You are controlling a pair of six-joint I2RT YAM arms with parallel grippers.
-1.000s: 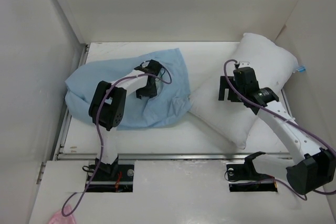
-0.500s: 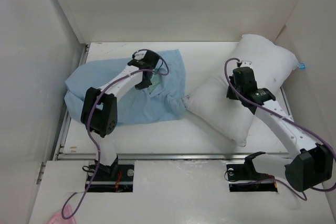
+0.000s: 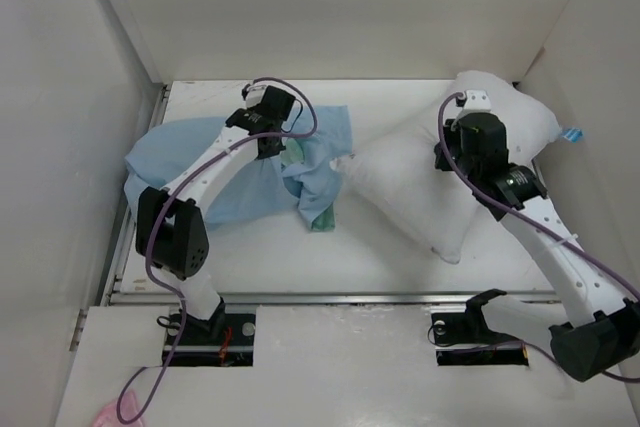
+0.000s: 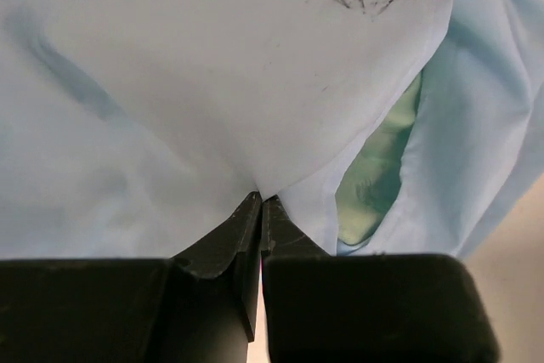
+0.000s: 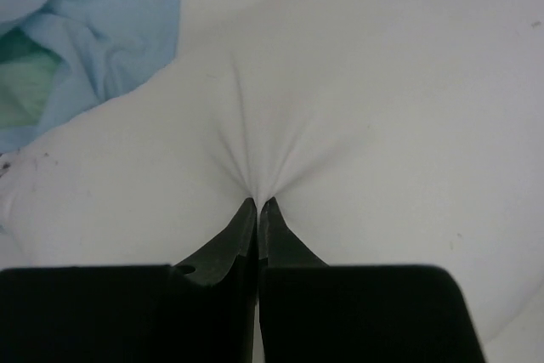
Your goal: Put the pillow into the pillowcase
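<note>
The work is barely begun: the pillow (image 3: 400, 192) lies wholly outside the pillowcase (image 3: 160, 152), the two only meeting at one corner on the table (image 3: 400, 257), so the whole insertion is left. What is in place is the hold on each piece. The left gripper (image 4: 259, 200) is closed tight on a pinch of light blue cloth, which tents up from its fingertips; just to the right of those tips the mouth gapes a little, showing the mint-green lining (image 4: 378, 167). The right gripper (image 5: 257, 203) is likewise clamped on a pucker of the white cover, with creases fanning away from its tips — the sack's open end sits ahead of it and off to its left. By my reading, the mouth must next be spread wider and the cushion's near corner fed in. The left arm is stretched far forward from its base, wrist tipped down over the mouth end; the right arm reaches forward and leans inward, wrist bent down onto the pillow's far half.
</note>
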